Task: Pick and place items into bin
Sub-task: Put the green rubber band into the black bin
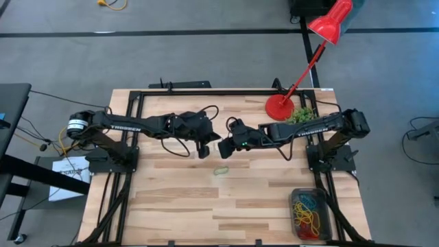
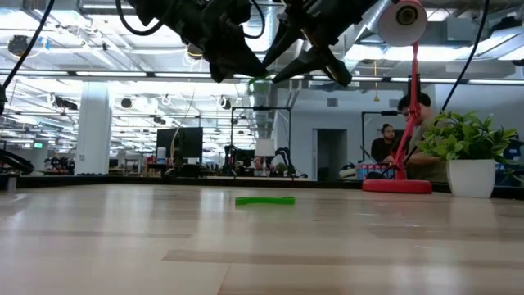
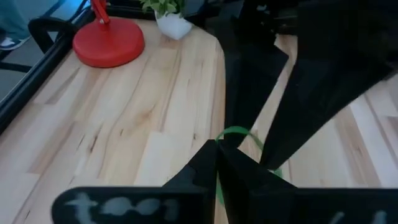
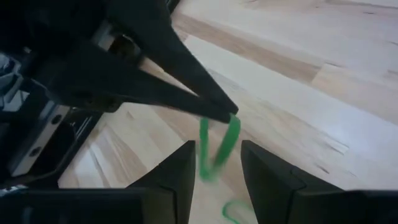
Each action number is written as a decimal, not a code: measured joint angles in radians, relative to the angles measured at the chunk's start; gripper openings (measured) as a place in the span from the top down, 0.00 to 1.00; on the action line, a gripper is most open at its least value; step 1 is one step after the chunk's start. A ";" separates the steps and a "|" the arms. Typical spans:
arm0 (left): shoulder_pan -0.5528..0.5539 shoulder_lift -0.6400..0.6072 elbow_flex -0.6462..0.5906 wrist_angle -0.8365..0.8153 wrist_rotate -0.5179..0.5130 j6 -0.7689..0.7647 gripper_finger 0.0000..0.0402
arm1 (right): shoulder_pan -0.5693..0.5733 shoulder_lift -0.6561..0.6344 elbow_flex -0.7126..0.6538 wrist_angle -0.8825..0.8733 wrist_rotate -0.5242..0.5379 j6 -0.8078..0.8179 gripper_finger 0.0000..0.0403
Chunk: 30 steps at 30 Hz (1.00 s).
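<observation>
Left end effector (image 4: 227, 115) pinches what looks like a green loop (image 4: 217, 146) midair.

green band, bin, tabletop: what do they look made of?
Green band: probably rubber, matte; a thin limp loop lying flat.
Bin: likely plastic, dark and translucent; the coloured bands show through it.
Tabletop: wood, light with a satin finish; jointed strips and visible grain.

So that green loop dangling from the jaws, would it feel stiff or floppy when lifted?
Probably floppy: the green loop hangs long and narrow from the left gripper's shut jaws. It is likely very light, being so thin. A second green loop lies flat on the table, so one seems unlikely to roll if pushed.
</observation>
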 joint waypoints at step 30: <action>-0.001 0.000 0.000 0.056 -0.052 -0.029 0.93 | -0.002 0.000 0.000 -0.019 0.021 -0.050 0.99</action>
